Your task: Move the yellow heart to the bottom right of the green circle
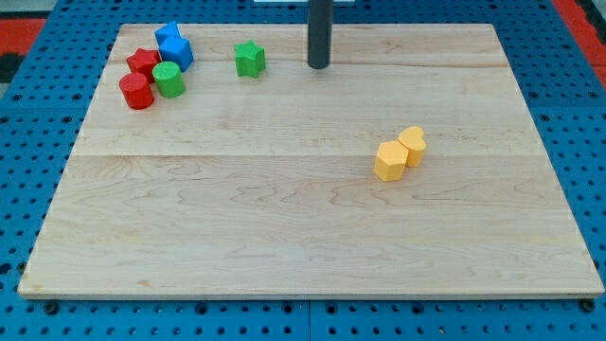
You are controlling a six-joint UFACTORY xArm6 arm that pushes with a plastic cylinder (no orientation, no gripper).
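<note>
The yellow heart [413,144] lies right of the board's middle, touching a yellow hexagon [390,161] at its lower left. The green circle [169,80] sits at the view's upper left, among red and blue blocks. My tip [318,65] rests near the board's top edge, at mid width, well above and left of the yellow heart and far right of the green circle. It touches no block.
A red circle [136,92] and a red block [144,63] sit left of the green circle. Two blue blocks [174,47] stand just above it. A green star [250,59] lies left of my tip. The wooden board [284,237] lies on a blue pegboard.
</note>
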